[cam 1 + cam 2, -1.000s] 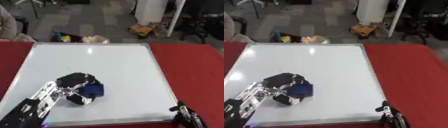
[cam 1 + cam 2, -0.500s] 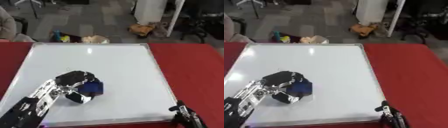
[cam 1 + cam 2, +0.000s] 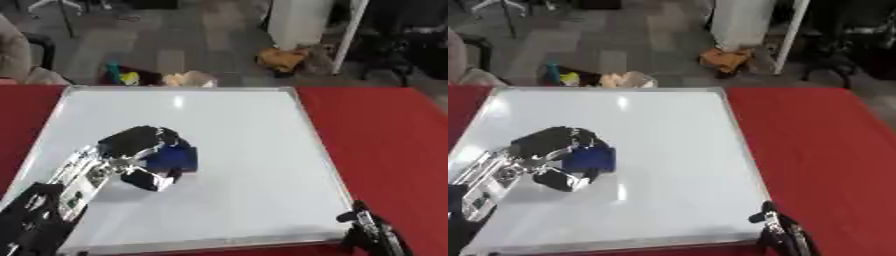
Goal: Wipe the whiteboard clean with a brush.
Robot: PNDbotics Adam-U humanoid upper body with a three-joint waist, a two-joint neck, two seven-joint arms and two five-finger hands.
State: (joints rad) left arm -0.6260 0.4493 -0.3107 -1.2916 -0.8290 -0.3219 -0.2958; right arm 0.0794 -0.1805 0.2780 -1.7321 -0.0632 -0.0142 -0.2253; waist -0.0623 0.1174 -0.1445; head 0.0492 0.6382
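Whiteboard (image 3: 236,130) lies flat on the red surface (image 3: 385,135), its face white with no marks I can make out. My left hand (image 3: 131,150) is over its near-left area, fingers (image 3: 153,180) curled round the blue brush (image 3: 172,157) (held just above the board). My right hand (image 3: 372,235) shows at the near-right corner; whether it is open or closed I cannot tell.

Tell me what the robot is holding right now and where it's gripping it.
The left hand holds a blue brush above the whiteboard, fingers curled over its top, thumb beneath. The right hand, at the lower right corner, holds nothing.
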